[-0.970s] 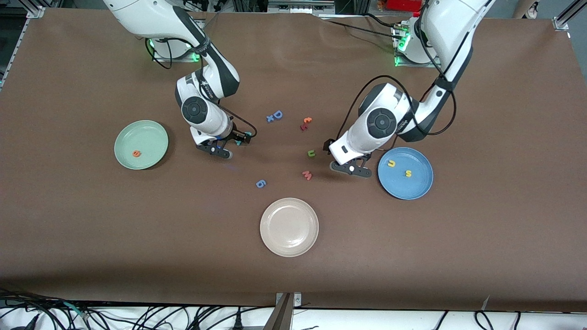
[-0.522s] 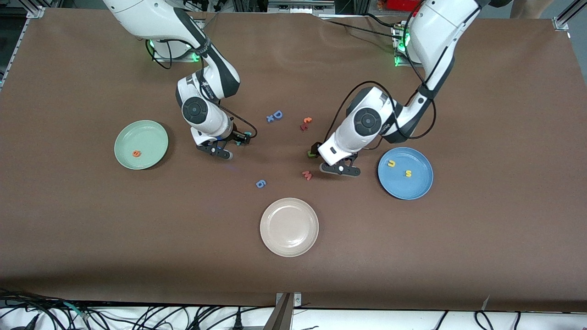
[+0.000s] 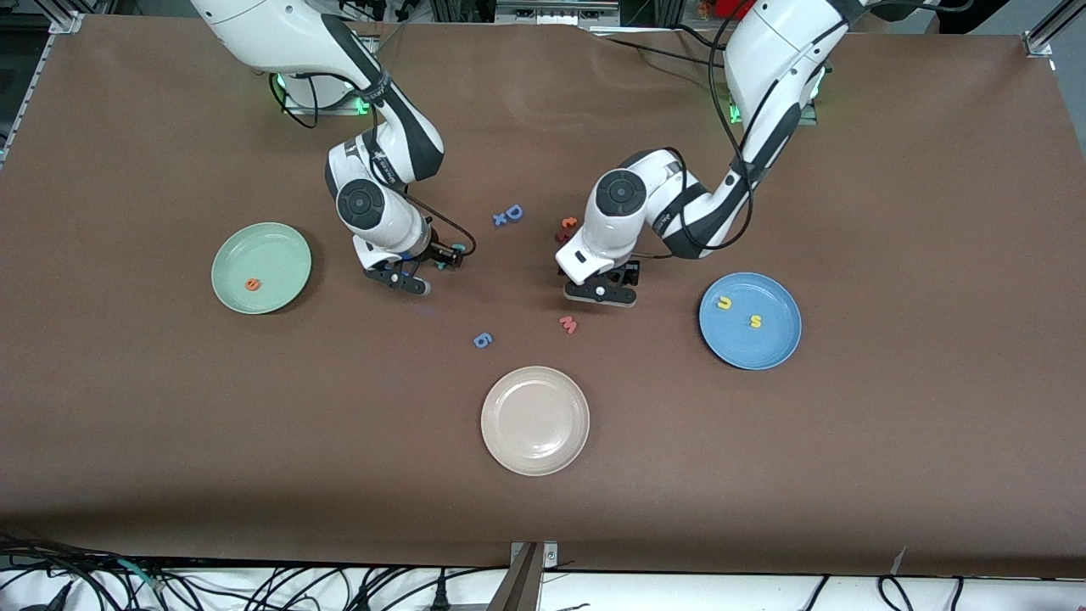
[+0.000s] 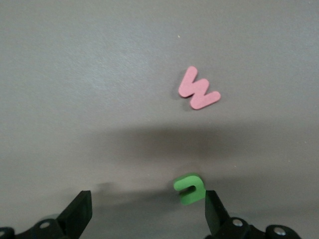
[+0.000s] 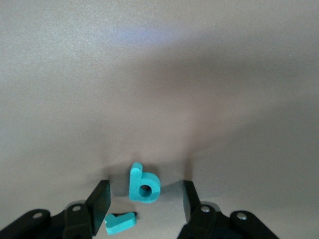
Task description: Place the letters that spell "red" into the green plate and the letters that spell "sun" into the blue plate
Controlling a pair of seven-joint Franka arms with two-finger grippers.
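The green plate (image 3: 261, 267) holds the orange "e" (image 3: 252, 285). The blue plate (image 3: 750, 320) holds a yellow "n" (image 3: 723, 302) and a yellow "s" (image 3: 754, 321). My right gripper (image 5: 144, 204) is open and low over the table. The teal "d" (image 5: 144, 185) lies between its fingers, touching neither. The small teal "r" (image 5: 121, 222) lies by one finger. My left gripper (image 4: 147, 214) is open wide over the green "u" (image 4: 190, 189), which lies close to one fingertip (image 4: 213, 206). In the front view the left hand (image 3: 601, 293) hides the "u".
A cream-white plate (image 3: 534, 420) sits nearest the front camera. A pink "w" (image 3: 568, 323) and a blue "6" (image 3: 482, 340) lie loose between the grippers and that plate. A blue "D" with "x" (image 3: 507, 215) and a red-orange pair (image 3: 567, 227) lie nearer the bases.
My left arm has swung from beside the blue plate toward the table's middle, coming over the green "u". My right gripper's fingers have narrowed around the "d"; that arm stayed put.
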